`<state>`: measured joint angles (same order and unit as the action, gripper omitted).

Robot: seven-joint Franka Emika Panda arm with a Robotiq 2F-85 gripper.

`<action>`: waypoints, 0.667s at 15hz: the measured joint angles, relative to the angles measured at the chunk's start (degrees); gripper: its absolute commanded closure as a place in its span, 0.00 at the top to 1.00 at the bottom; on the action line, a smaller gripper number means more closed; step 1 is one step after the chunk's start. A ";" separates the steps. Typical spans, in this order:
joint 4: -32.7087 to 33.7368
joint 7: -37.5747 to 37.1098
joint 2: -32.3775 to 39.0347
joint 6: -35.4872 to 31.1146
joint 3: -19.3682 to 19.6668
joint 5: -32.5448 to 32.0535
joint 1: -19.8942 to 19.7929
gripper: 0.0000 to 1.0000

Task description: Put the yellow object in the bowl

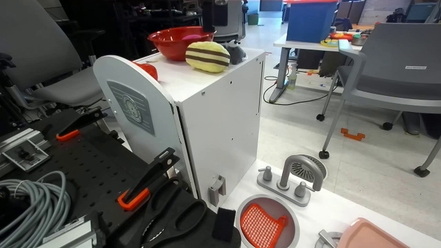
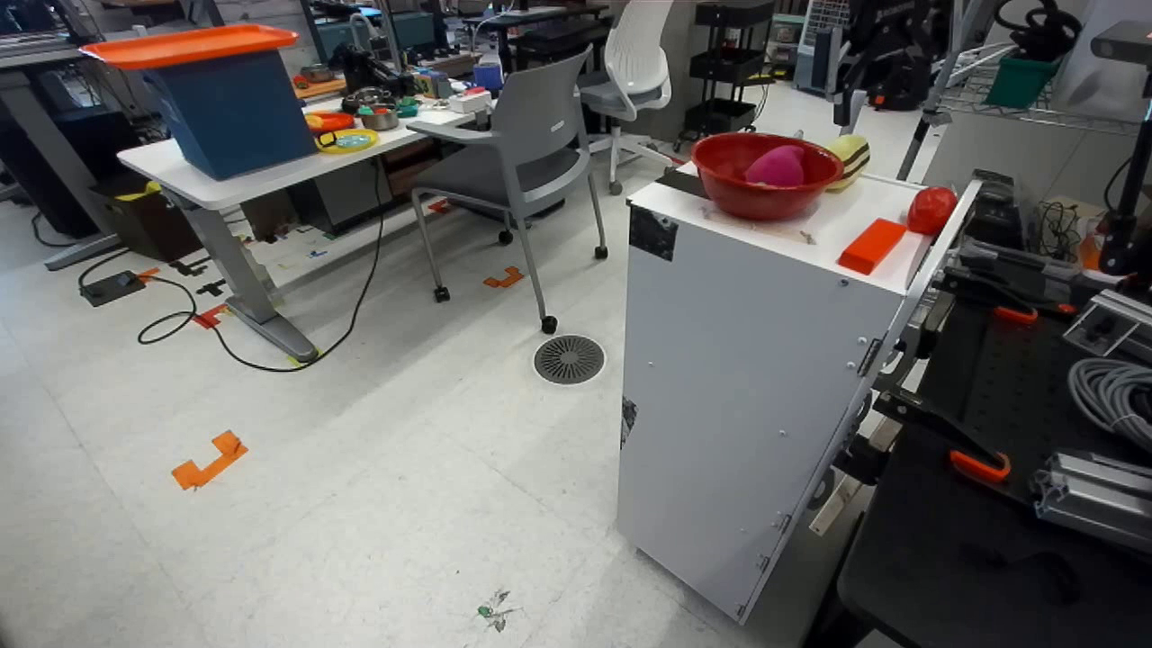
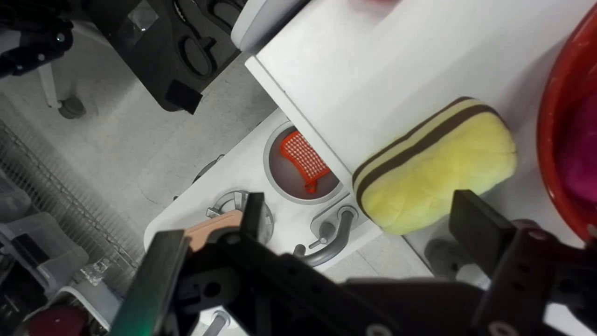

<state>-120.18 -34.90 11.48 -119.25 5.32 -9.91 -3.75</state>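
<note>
Yellow object [image 3: 433, 168] lies below the end effector [image 3: 357, 217]

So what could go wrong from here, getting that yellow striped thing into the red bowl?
The yellow striped plush lies close to the edge of the white cabinet, so a nudge might tip it off. The gray thing sits beside it and could get bumped. The pink thing in the red bowl may keep the plush from settling.

Plush, soft-looking yellow object [image 3: 436, 170], glossy plastic-looking bowl [image 1: 172, 47], smooth surface [image 1: 179, 80], cloth mitt [image 1: 258, 225], smooth matt faucet [image 1: 303, 159], dull metal bar [image 2: 1091, 498]
</note>
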 measured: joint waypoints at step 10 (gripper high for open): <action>-0.10 -0.13 -0.12 0.00 0.29 0.12 -0.01 1.00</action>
<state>-120.28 -35.02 11.36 -119.25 5.62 -9.79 -3.76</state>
